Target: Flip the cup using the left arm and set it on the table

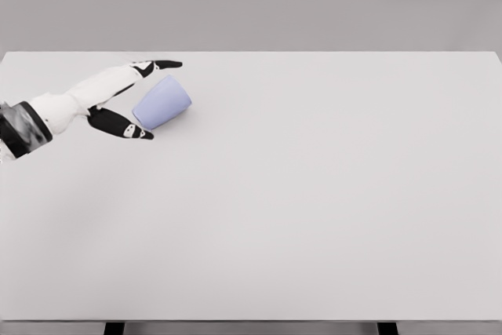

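Observation:
A pale blue cup [162,103] lies on its side on the white table [314,194], at the far left. My left hand [149,98] reaches in from the left edge and brackets the cup. Its long fingers [161,64] stretch out just behind the cup and its thumb [121,125] lies in front of it. The fingers are spread and do not close on the cup; whether they touch it I cannot tell. The right arm is out of view.
The table's far edge [251,52] runs just behind the hand. Two dark table legs [114,327] show below the near edge.

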{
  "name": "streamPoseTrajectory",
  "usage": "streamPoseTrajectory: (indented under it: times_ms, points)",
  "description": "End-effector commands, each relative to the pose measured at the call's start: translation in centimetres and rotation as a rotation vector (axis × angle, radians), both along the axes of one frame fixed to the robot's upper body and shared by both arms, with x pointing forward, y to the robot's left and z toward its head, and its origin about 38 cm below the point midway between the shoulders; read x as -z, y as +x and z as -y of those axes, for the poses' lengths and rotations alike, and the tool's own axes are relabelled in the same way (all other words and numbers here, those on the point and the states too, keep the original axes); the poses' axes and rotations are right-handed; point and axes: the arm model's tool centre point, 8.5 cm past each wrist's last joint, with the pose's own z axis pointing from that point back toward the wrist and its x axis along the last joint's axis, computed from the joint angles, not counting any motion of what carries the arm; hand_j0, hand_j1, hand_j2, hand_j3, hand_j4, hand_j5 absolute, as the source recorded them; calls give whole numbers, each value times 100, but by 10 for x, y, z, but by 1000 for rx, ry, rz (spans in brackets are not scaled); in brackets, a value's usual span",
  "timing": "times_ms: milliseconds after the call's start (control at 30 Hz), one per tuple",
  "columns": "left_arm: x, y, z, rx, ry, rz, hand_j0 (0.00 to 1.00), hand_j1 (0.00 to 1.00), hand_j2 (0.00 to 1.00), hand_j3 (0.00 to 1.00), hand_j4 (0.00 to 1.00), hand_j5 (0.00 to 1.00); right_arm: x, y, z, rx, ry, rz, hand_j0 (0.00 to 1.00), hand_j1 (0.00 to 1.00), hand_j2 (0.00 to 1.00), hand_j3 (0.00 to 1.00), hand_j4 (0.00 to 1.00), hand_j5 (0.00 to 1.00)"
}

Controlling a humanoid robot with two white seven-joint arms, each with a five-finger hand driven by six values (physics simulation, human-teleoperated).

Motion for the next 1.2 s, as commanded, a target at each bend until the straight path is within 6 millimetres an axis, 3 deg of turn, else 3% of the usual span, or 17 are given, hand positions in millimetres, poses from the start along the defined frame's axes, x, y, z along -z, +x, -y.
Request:
streamPoseTrajectory:
  times_ms: [0,167,200,333,433,533,600,667,800,900,967,1000,1067,1167]
  points:
    - [5,-1,10,13,-9,-9,100,100,100,100,100,100,0,1,0,2,2,2,100,100,100,100,100,100]
    - [2,1,9,8,-12,4,100,100,100,100,100,100,0,-2,0,-3,-1,-6,100,100,100,100,100,100]
    - [3,10,4,-18,-22,-4,100,100,100,100,100,100,0,-2,0,-5,-2,-8,100,100,100,100,100,100]
    - [-12,24,28,42,14,-34,100,100,100,100,100,100,0,-1,0,-5,-1,-5,100,100,100,100,100,100]
    - [-21,45,43,-178,-12,-130,100,100,100,100,100,100,0,-2,0,-3,-1,-6,100,100,100,100,100,100]
    - [-39,52,10,-271,24,-87,100,100,100,100,100,100,0,-2,0,-3,-1,-6,100,100,100,100,100,100]
    - [-45,49,16,-182,-52,-218,100,100,100,100,100,100,0,-2,0,-3,-2,-8,100,100,100,100,100,100]
    - [-48,37,-29,-231,-67,-401,100,100,100,100,100,100,0,-2,0,-3,-2,-8,100,100,100,100,100,100]
    - [-83,22,-49,-194,-132,-555,100,100,100,100,100,100,0,-2,0,-3,-1,-6,100,100,100,100,100,100]
    - [-78,29,-42,-242,-103,-551,100,100,100,100,100,100,0,-2,0,-3,-1,-6,100,100,100,100,100,100]
    - [-59,55,-7,-464,-103,-446,100,100,100,100,100,100,0,-2,0,-3,-1,-6,100,100,100,100,100,100]
    - [-55,63,19,-500,-127,-380,100,100,100,100,100,100,0,-2,0,-3,-2,-8,100,100,100,100,100,100]
    - [-56,69,41,-519,-165,-318,100,100,100,100,100,100,0,-2,0,-3,-2,-8,100,100,100,100,100,100]
    - [-55,71,36,-537,-151,-301,100,100,100,100,100,100,0,-2,0,-3,-2,-8,100,100,100,100,100,100]
